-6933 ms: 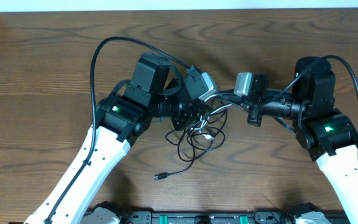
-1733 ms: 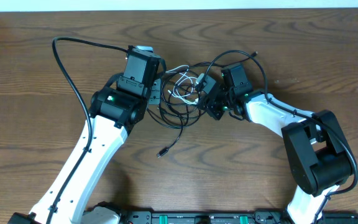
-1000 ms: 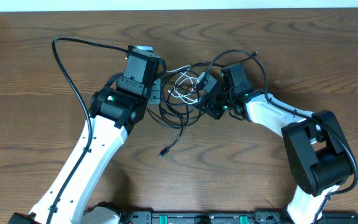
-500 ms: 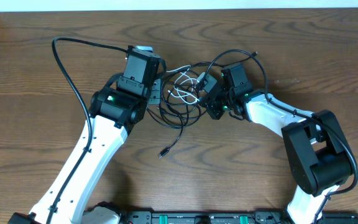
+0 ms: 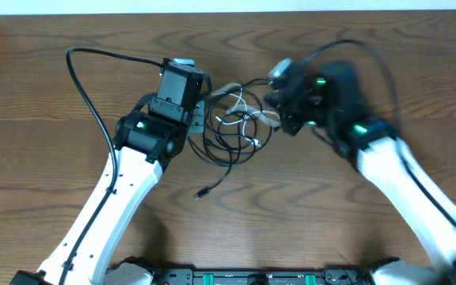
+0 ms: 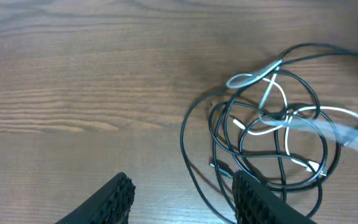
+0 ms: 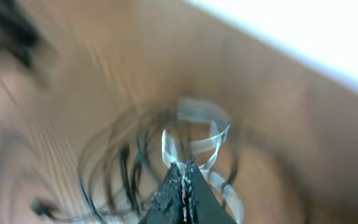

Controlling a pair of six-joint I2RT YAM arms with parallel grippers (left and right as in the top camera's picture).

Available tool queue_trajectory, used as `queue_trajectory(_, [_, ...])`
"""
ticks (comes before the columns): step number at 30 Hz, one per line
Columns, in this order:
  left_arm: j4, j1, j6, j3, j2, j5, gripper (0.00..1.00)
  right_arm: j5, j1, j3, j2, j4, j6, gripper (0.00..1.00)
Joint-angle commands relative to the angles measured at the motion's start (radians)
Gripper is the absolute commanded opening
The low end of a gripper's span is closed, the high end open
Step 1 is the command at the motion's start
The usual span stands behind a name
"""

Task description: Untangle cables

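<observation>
The left gripper point(image 6: 185, 202) hangs well above the table point(image 6: 73, 74) with its two fingers point(image 6: 114, 198) well apart and nothing pinched. Only their ribbed tips show, cut off by the bottom edge of the left wrist view. The cables point(image 5: 236, 125) lie in one knot just to the right of the left gripper: several black loops with a white cable point(image 6: 272, 121) threaded through them. One black loop reaches in front of the gap between the fingers. A black tail runs from the knot to a plug point(image 5: 199, 195) nearer the robot's base than the left gripper. On the far side of the knot is the right gripper point(image 7: 183, 186), its tips pressed together. Heavy blur smears it and the right arm point(image 5: 370, 150). A white strand shows just above the tips, but I cannot tell whether it is pinched.
</observation>
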Motion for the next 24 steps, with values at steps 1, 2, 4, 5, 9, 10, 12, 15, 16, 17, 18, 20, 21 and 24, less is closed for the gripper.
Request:
queue_trajectory(1, [-0.007, 0.002, -0.006, 0.001, 0.008, 0.006, 0.53, -0.019, -0.012, 0.024, -0.204, 0.025, 0.029, 0.01])
queue_trajectory(2, [-0.007, 0.003, -0.006, 0.001, 0.008, 0.018, 0.56, -0.01, -0.015, 0.024, -0.254, 0.038, 0.029, 0.01])
queue_trajectory(4, [-0.006, 0.003, -0.006, 0.001, 0.008, 0.05, 0.6, 0.023, -0.019, 0.024, -0.335, 0.058, 0.029, 0.01])
queue_trajectory(5, [-0.005, 0.003, -0.006, 0.001, 0.008, 0.061, 0.61, 0.055, -0.02, 0.024, -0.372, 0.062, 0.028, 0.01])
queue_trajectory(9, [-0.006, 0.003, -0.006, 0.001, 0.008, 0.104, 0.61, 0.175, -0.028, 0.024, -0.446, 0.021, 0.024, 0.01])
queue_trajectory(10, [-0.006, 0.002, -0.006, 0.001, 0.008, 0.111, 0.61, 0.174, -0.031, 0.024, -0.446, -0.006, 0.025, 0.01])
queue_trajectory(12, [-0.006, 0.002, -0.006, 0.001, 0.008, 0.121, 0.61, 0.174, -0.034, 0.024, -0.43, -0.067, 0.025, 0.01])
queue_trajectory(15, [-0.006, 0.003, -0.006, 0.001, 0.008, 0.122, 0.61, 0.174, -0.034, 0.024, -0.373, -0.151, 0.066, 0.01])
queue_trajectory(16, [-0.006, 0.002, -0.006, 0.001, 0.008, 0.122, 0.61, 0.175, -0.035, 0.024, -0.348, -0.173, 0.097, 0.01])
queue_trajectory(17, [-0.006, 0.003, -0.006, 0.001, 0.008, 0.122, 0.61, 0.175, -0.035, 0.024, -0.324, -0.19, 0.127, 0.01])
queue_trajectory(18, [-0.006, 0.003, -0.006, 0.001, 0.008, 0.122, 0.61, 0.174, -0.035, 0.024, -0.296, -0.203, 0.172, 0.01])
queue_trajectory(20, [-0.006, 0.003, -0.006, 0.001, 0.008, 0.122, 0.61, 0.174, -0.037, 0.024, -0.23, -0.223, 0.29, 0.05])
queue_trajectory(21, [-0.006, 0.003, -0.006, 0.001, 0.008, 0.122, 0.62, 0.174, -0.037, 0.024, -0.2, -0.232, 0.34, 0.07])
queue_trajectory(24, [-0.006, 0.003, -0.006, 0.001, 0.008, 0.122, 0.98, 0.168, -0.037, 0.024, -0.107, -0.254, 0.449, 0.32])
